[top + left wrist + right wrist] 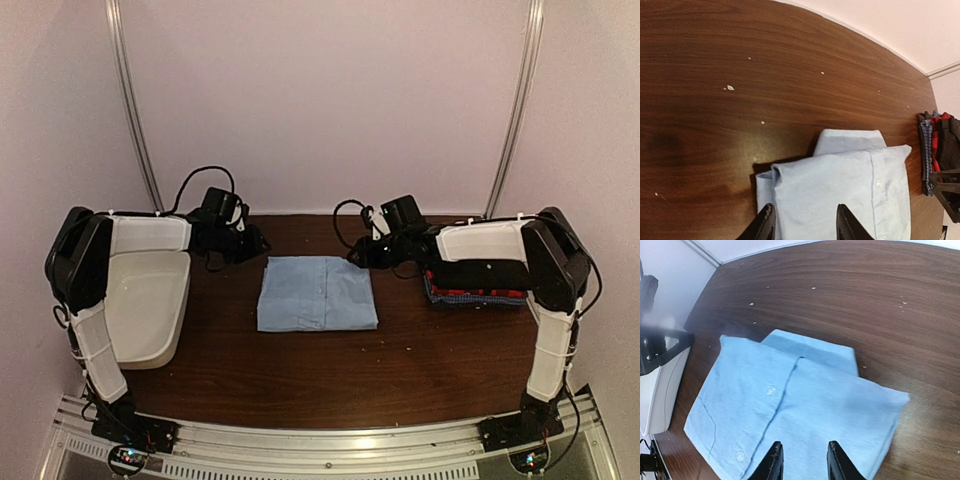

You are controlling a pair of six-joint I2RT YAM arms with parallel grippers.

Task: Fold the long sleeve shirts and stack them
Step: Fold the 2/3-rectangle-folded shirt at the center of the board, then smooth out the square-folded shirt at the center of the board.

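Both pincers stand spread with nothing pinched: the left gripper (pixel 805 212) at the far left corner of the light blue shirt (pixel 317 293), the right gripper (pixel 802 450) at its far right corner. The shirt lies folded flat in the middle of the table (pixel 400 370), and the stack of folded shirts (pixel 475 294) sits to its right, under the right arm.
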